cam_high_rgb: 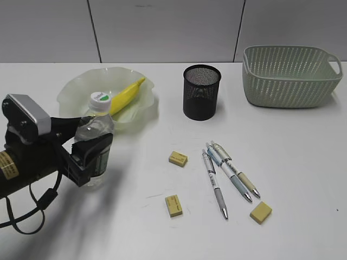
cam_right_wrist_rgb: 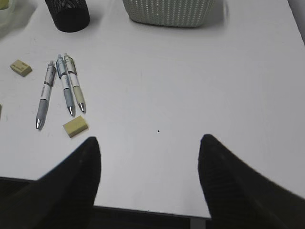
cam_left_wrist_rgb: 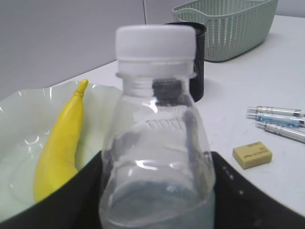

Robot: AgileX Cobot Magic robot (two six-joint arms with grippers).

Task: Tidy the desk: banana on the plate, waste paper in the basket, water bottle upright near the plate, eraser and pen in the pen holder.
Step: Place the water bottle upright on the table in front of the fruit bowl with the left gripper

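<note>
The water bottle [cam_high_rgb: 96, 125] stands upright on the desk [cam_high_rgb: 303, 162], just in front of the plate [cam_high_rgb: 70, 89]. My left gripper [cam_high_rgb: 92, 157] is shut on its lower body; the left wrist view shows the bottle [cam_left_wrist_rgb: 157, 119] between both black fingers [cam_left_wrist_rgb: 157, 191]. The banana [cam_high_rgb: 127, 95] lies in the plate, also in the left wrist view [cam_left_wrist_rgb: 59, 143]. Three pens [cam_high_rgb: 230, 173] and three yellow erasers [cam_high_rgb: 178, 158] [cam_high_rgb: 174, 205] [cam_high_rgb: 261, 212] lie on the desk. The pen holder [cam_high_rgb: 201, 92] and the basket [cam_high_rgb: 290, 76] stand at the back. My right gripper [cam_right_wrist_rgb: 147, 148] is open and empty over the desk's front edge. No waste paper shows.
The right wrist view shows the pens [cam_right_wrist_rgb: 59, 88], two erasers [cam_right_wrist_rgb: 75, 126] [cam_right_wrist_rgb: 21, 67], the pen holder [cam_right_wrist_rgb: 69, 14] and the basket [cam_right_wrist_rgb: 167, 12] ahead to its left. A grey panelled wall [cam_high_rgb: 162, 27] runs behind the desk.
</note>
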